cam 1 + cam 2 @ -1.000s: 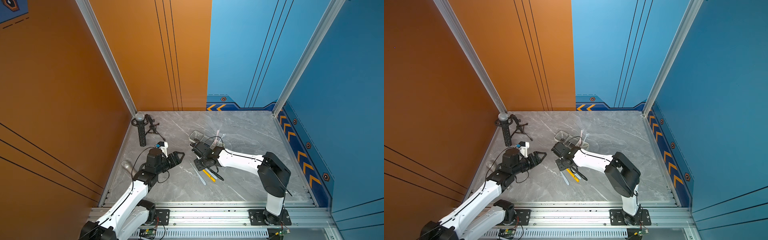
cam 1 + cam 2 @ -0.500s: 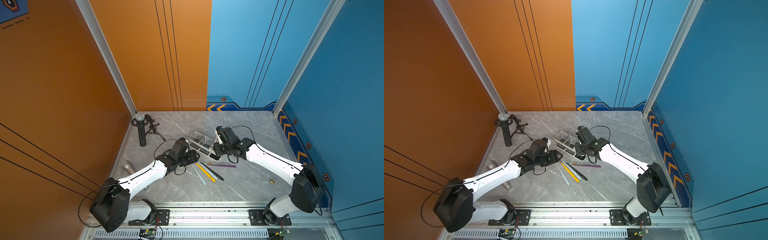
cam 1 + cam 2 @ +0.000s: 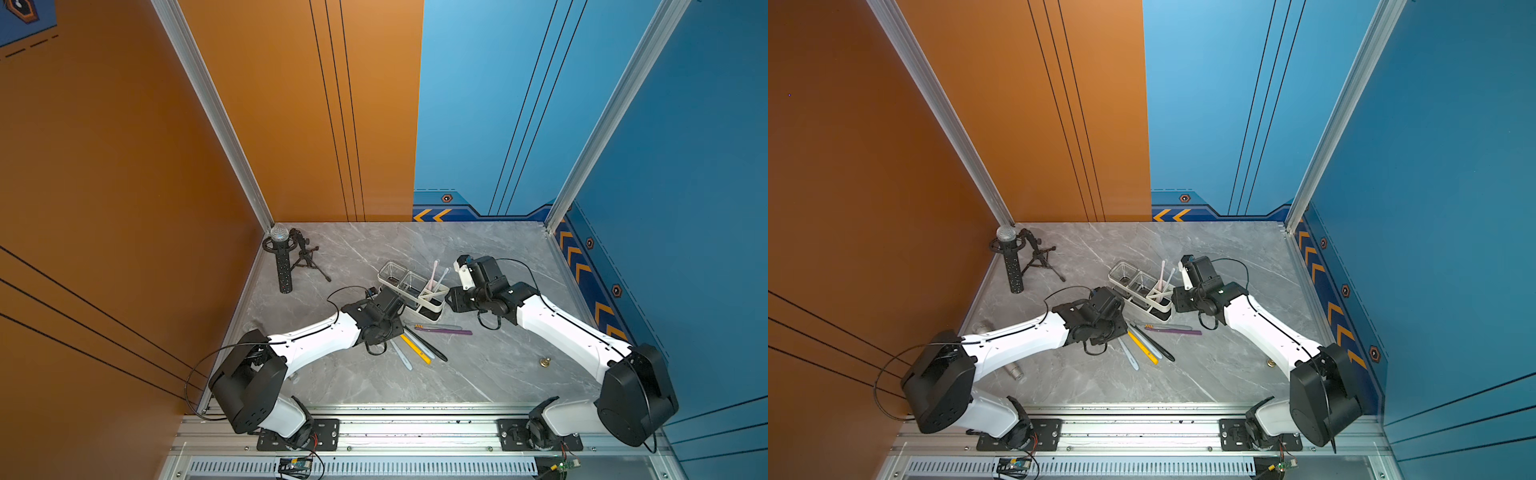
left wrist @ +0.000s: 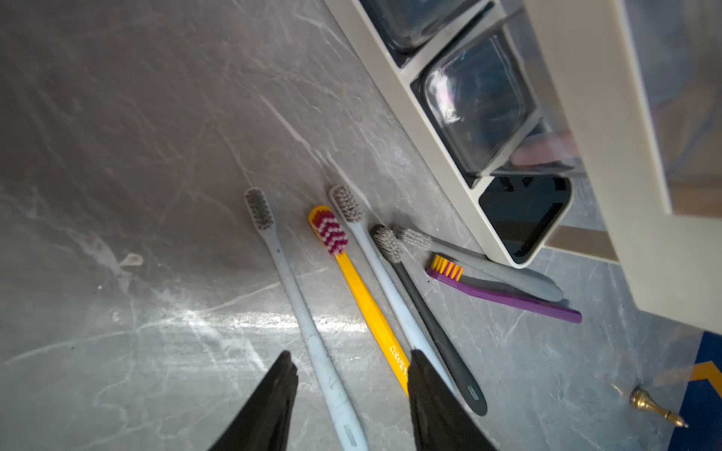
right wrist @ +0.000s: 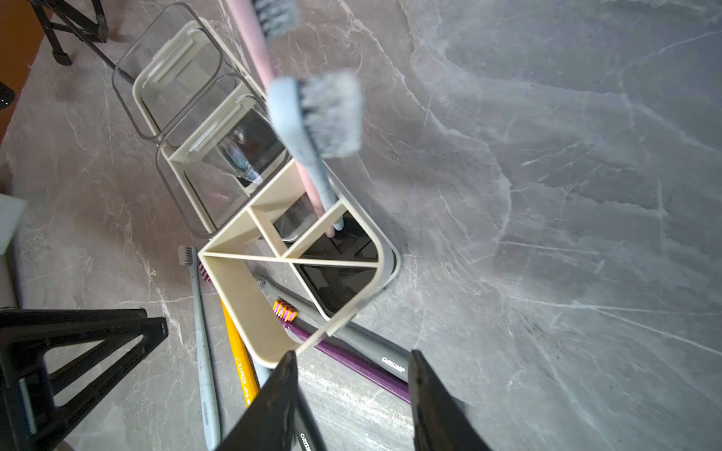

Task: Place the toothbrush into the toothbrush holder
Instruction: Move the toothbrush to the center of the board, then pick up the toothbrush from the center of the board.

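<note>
Left wrist view puts the left gripper (image 4: pixel 351 355) nearest to us. Its black fingers (image 4: pixel 273 398) stand well apart and hold nothing, above the grey marble tabletop (image 4: pixel 136 156). Between them runs the handle of the pale blue-grey toothbrush (image 4: pixel 301 296), lying flat with its bristled head farther out. Its long axis points almost straight away from the fingers, so we judge that the jaws would close across the handle.

The yellow toothbrush (image 4: pixel 363 304) lies just beside it, and its tail end slips behind one finger. We think a careless pinch could catch that one too. Beyond it lie a second pale toothbrush (image 4: pixel 394 300) and a black toothbrush (image 4: pixel 433 320). Farther still, a grey toothbrush (image 4: pixel 508 273) and a purple toothbrush (image 4: pixel 515 298) lie at an angle near the foot of the toothbrush holder (image 4: pixel 422 129). The holder stands upright beyond the brush heads and off to one side.

In the right wrist view the right gripper (image 5: pixel 353 353) is also spread open and empty, one fingertip close to the rim at the holder's divided end. A pink toothbrush (image 5: pixel 258 50) and a pale blue toothbrush (image 5: pixel 308 156) stand head-up in one cell there.

We judge the left arm to be the nearer one for this pick.
</note>
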### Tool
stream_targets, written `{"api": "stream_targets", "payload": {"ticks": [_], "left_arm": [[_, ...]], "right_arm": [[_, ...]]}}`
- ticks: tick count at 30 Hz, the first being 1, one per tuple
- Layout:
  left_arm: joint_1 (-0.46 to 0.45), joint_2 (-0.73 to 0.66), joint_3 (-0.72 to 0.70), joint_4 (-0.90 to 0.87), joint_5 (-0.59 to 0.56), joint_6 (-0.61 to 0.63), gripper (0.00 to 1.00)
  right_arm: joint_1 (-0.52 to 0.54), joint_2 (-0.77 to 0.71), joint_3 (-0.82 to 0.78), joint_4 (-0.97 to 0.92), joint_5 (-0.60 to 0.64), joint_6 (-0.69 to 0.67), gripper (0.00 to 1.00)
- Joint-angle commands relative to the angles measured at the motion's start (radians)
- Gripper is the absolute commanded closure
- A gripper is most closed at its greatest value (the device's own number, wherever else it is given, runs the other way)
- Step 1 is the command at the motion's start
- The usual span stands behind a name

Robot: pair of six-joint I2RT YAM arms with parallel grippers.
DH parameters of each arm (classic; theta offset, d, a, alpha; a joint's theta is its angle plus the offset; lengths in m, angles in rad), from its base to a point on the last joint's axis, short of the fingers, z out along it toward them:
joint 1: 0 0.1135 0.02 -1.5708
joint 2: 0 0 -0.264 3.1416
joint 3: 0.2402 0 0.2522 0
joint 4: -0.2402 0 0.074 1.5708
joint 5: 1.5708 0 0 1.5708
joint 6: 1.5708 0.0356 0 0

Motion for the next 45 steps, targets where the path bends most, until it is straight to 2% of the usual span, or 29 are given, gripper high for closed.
{"api": "stream_targets", "payload": {"ticks": [1,10,19,30,32,40,45], "left_arm": [[-0.022,0.001,-0.034,-0.052,-0.078,-0.063,0.52],[-0.048,0.024,-0.053,-0.052,-0.139,-0.098,0.5],[-0.054,0.029,-0.078,-0.072,-0.166,-0.118,0.49],[-0.07,0.13,-0.025,-0.107,-0.187,-0.152,0.49],[-0.082,0.123,-0.009,-0.108,-0.213,-0.141,0.53],[-0.11,0.055,-0.017,-0.107,-0.244,-0.15,0.54],[-0.102,0.165,0.067,-0.108,-0.209,-0.106,0.53]], "right_arm": [[-0.017,-0.032,-0.036,0.023,-0.045,-0.028,0.53],[-0.029,-0.076,-0.077,0.039,-0.104,-0.026,0.52],[-0.029,-0.086,-0.094,0.044,-0.109,-0.021,0.51],[-0.026,-0.114,-0.145,0.078,-0.126,0.0,0.52],[-0.027,-0.118,-0.148,0.078,-0.129,-0.001,0.52],[-0.026,-0.125,-0.16,0.079,-0.141,-0.007,0.52],[-0.027,-0.111,-0.172,0.087,-0.144,-0.01,0.52]]}}
